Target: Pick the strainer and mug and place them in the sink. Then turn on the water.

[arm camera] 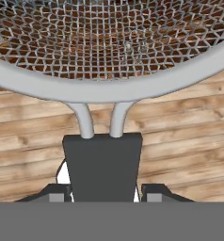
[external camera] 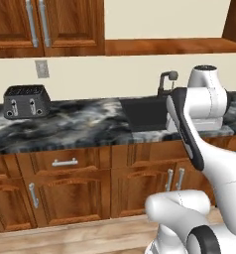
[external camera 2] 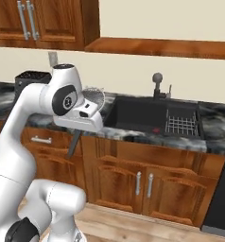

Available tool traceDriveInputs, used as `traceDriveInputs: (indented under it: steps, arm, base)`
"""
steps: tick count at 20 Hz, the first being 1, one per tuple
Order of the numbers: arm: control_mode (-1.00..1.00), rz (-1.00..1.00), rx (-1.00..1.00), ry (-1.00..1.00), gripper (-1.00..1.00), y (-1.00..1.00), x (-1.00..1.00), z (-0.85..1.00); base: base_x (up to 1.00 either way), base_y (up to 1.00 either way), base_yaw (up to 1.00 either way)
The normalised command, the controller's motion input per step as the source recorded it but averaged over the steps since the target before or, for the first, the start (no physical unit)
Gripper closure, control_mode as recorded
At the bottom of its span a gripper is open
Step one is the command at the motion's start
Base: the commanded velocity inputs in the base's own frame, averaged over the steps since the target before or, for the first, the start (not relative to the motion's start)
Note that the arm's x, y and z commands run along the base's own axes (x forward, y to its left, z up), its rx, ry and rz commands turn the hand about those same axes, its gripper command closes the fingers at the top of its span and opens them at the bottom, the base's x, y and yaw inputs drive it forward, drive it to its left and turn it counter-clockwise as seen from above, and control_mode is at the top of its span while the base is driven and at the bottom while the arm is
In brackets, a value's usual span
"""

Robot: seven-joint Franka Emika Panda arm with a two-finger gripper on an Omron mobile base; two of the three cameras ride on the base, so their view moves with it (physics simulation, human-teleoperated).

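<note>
Gripper (arm camera: 104,197) was closed partway on the strainer's (arm camera: 109,52) dark flat handle (arm camera: 103,167); the two fingertips (arm camera: 55,194) sat at either side of the handle block, at 7 and 5 o'clock of it in the hand view. Two silver wire stems ran up from the handle into the rim, and the mesh bowl filled the 12 o'clock half of that view. Wood plank floor (arm camera: 180,141) showed behind and below it, so the strainer was held in the air, not resting on anything.

In the right base view the strainer (external camera 2: 96,97) was visible as a mesh disc at 3 o'clock of the wrist, above the front edge of the dark marbled counter (external camera 2: 213,142), with its dark handle (external camera 2: 74,144) hanging down at 6 o'clock in front of the cabinet doors (external camera 2: 119,182). The sink (external camera 2: 138,116) lay at 3 o'clock of the strainer, near but apart; the wire rack (external camera 2: 181,124) sat in its right part and the faucet (external camera 2: 157,85) stood at the back rim. A small red thing (external camera 2: 156,130) showed at the basin's front wall; couldn't tell what.

Left base view: sink (external camera: 142,114) partly hidden by the arm, faucet (external camera: 165,82) behind it, toaster (external camera: 27,101) at 9 o'clock on the counter, well apart.
</note>
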Motion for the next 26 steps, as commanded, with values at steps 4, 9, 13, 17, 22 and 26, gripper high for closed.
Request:
traceDriveInputs:
  steps: [4, 9, 13, 17, 22, 26]
  arm:
    - [1.00, 0.00, 0.00, 0.00, 1.00, 0.00, 0.00, 0.00]
    - [1.00, 0.00, 0.00, 0.00, 1.00, 0.00, 0.00, 0.00]
    - [1.00, 0.00, 0.00, 0.00, 1.00, 0.00, 0.00, 0.00]
    - [1.00, 0.00, 0.00, 0.00, 1.00, 0.00, 0.00, 0.00]
    - [1.00, 0.00, 0.00, 0.00, 1.00, 0.00, 0.00, 0.00]
    - [1.00, 0.00, 0.00, 0.00, 1.00, 0.00, 0.00, 0.00]
  base:
    - [0.53, -0.02, 0.00]
    - [0.50, 0.00, 0.00]
    - [0.53, 0.00, 0.00]
    - [0.54, 0.00, 0.00]
    - [0.44, -0.03, 0.00]
    - [0.37, -0.13, 0.00]
